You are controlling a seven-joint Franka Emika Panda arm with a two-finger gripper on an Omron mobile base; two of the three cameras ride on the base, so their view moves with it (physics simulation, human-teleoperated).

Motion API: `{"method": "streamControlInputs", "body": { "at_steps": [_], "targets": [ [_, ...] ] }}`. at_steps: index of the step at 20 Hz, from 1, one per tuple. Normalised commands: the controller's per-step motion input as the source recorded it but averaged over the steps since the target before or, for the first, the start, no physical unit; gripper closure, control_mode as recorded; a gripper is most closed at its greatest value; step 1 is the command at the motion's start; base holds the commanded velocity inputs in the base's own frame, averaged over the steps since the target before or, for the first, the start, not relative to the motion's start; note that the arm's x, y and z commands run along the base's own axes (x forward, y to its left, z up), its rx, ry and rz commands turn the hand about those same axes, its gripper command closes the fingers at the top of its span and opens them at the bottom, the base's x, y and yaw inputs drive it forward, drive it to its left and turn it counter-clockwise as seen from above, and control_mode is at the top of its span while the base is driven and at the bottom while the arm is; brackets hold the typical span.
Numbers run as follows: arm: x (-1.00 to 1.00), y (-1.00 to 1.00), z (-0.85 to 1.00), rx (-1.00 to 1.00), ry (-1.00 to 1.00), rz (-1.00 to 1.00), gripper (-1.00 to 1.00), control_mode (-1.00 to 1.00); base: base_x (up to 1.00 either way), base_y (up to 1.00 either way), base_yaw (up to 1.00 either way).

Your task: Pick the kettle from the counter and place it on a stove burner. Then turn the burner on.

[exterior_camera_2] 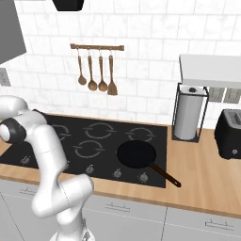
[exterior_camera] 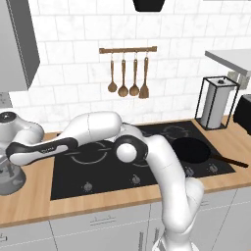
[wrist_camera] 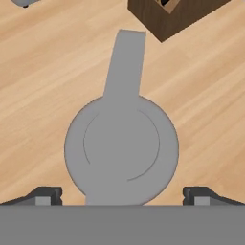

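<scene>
While the arm reaches far to the left of the cooktop (exterior_camera: pixel 98 171), the step in hand is judged to be the grasp of the kettle (wrist_camera: pixel 122 149), which stands on the worktop (wrist_camera: pixel 43 95) directly under the hand (wrist_camera: pixel 122 196). In the hand view the kettle appears from above as a round grey body with its handle a flat grey strip running away toward a dark wooden box (wrist_camera: pixel 177 14). The hand is spread wide: its two fingertips (wrist_camera: pixel 45 195) stand apart on either side of the body and touch nothing.

To grasp well, descend straight, keeping the body centred between the fingertips (the handle, seen edge-on from above, looks the easier part to clamp). Close only when the tips are below the widest curve or squarely across the handle, since a rounded metal wall is likely to slip.

For the later placement, the frying pan (exterior_camera: pixel 192 150) occupies the right part of the cooktop, so a free large stove burner (exterior_camera: pixel 88 153) is the better target. The knobs (exterior_camera: pixel 88 186) lie along the front edge.

A short dark marking on the forearm (exterior_camera: pixel 46 148) cannot be read; no other writing can be made out.
</scene>
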Motion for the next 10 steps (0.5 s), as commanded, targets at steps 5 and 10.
{"method": "streamControlInputs", "body": {
  "at_steps": [5,10],
  "targets": [
    [0.00,0.00,0.00,0.00,0.00,0.00,-1.00,-1.00,0.00,0.00,0.00],
    [0.00,0.00,0.00,0.00,0.00,0.00,1.00,-1.00,0.00,0.00,0.00]
  ]
}}
